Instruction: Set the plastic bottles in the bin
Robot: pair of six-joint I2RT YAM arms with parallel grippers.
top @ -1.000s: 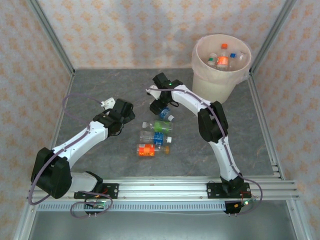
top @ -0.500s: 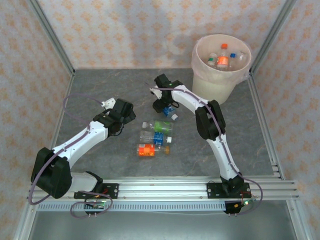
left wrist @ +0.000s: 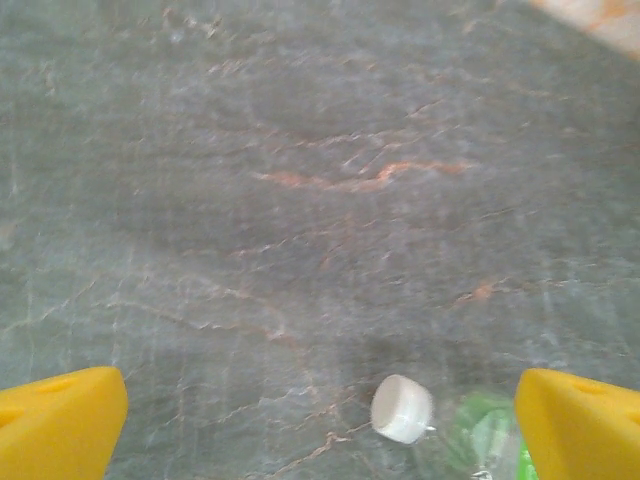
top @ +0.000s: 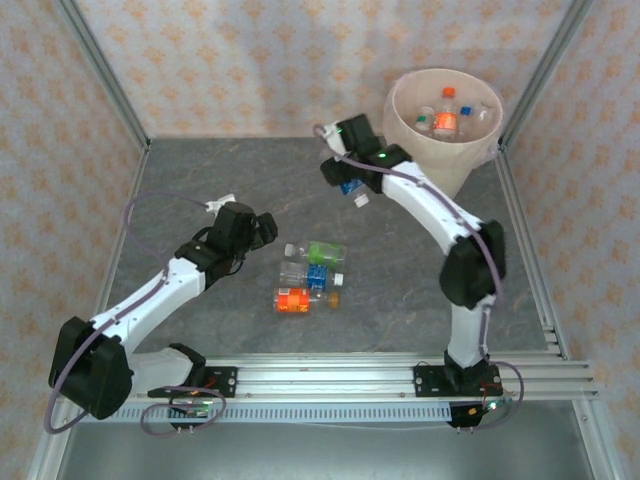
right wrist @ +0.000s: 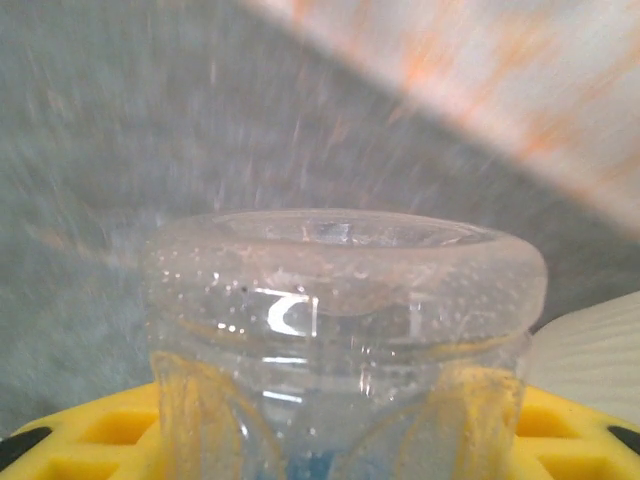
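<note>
Bottle transport: blue-labelled bottle (top: 352, 188) is pinched in the right pincer (top: 343, 176) and held above the bench (top: 200, 190), just left of the bin (top: 430, 170). It should be carried fully over the bin before release. Left pincer (top: 262, 228) is spread near three bottles (top: 310, 273) lying on the bench.

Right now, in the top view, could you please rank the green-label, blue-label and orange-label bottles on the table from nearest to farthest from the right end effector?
Measured from the right end effector, shut on the held bottle:
1. The green-label bottle, at the far end of the group.
2. The blue-label bottle, in the middle.
3. The orange-label bottle, at the near end.
</note>
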